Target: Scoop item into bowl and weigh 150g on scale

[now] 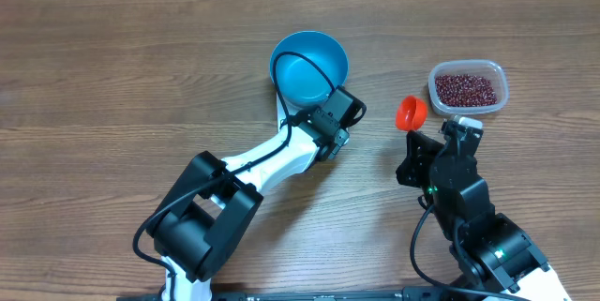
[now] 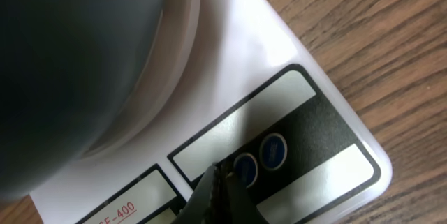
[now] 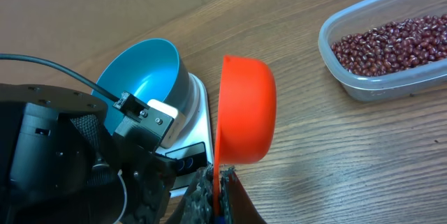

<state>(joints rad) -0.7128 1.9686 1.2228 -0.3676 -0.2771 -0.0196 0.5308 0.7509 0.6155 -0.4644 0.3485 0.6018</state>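
The left arm reaches across the tabletop [image 1: 112, 76] to the scale [image 2: 300, 112]. The left gripper [image 2: 218, 182] is closed and holds nothing. Its tip points down at the two round buttons [image 2: 274, 149] on the control edge of the scale. Whether the tip touches a button or hovers just above it cannot be told. The likely purpose is to switch the scale on or zero it.

The bowl [image 1: 305, 76] stands on the scale platform and overhangs it. The interior of the bowl is bare blue, with no beans in it.

To the right of the bowl, the right gripper [image 3: 216, 196] is closed on the handle of an orange scoop [image 3: 244, 112]. The scoop is held above the tabletop, between the bowl and the tub [image 3: 349, 77], with its cup turned on its side. From overhead, the scoop appears empty.

At the far right, the tub rests on the tabletop, well apart from the scale. All the beans [image 3: 391, 39] lie in it as a level layer.

Task status: early stage.
- Done: bowl placed on scale; scoop in grip.
- Left: confirm a zero reading; load the scoop from the tub; tip the beans into the bowl; repeat until the target weight shows.
- Caution: take small final portions to avoid overshoot.
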